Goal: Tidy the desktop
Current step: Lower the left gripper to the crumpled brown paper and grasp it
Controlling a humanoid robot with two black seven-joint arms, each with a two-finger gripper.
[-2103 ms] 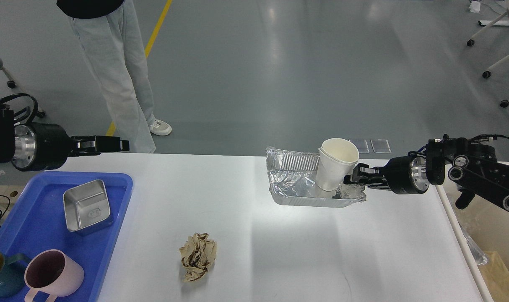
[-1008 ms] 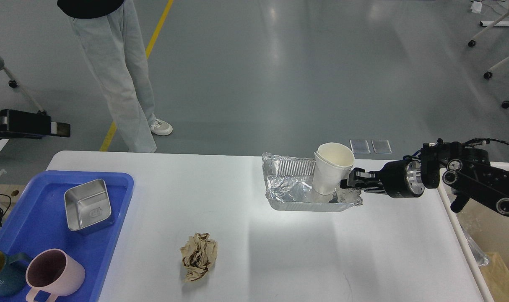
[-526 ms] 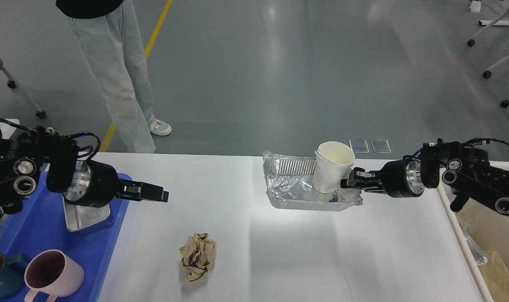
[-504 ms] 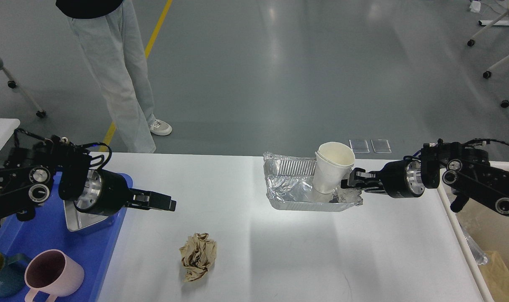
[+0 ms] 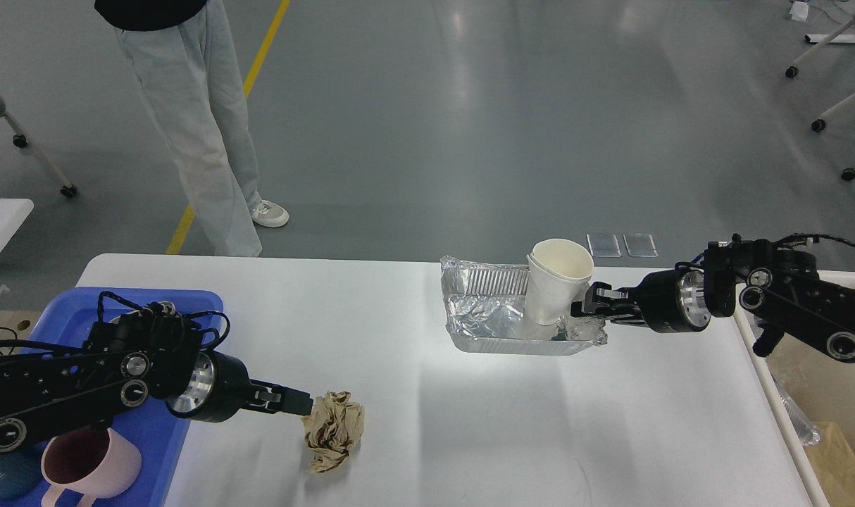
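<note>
pink mug [image 5: 89,465] sits on the blue tray [image 5: 161,436] at 8 o'clock. left gripper [image 5: 302,405] is above crumpled brown paper [image 5: 334,429] on the desktop [image 5: 484,422]; jaw gap unclear. at 2 o'clock, right gripper [image 5: 588,308] clamps the foil tray [image 5: 498,317] beside a white paper cup [image 5: 556,282].

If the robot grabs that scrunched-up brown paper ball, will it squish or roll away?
The brown paper ball is loosely crumpled, so it would probably squash between the fingers of the left gripper rather than resist. It looks light and could easily scoot across the smooth desktop if nudged. Its lumpy shape makes a long roll unlikely.
</note>
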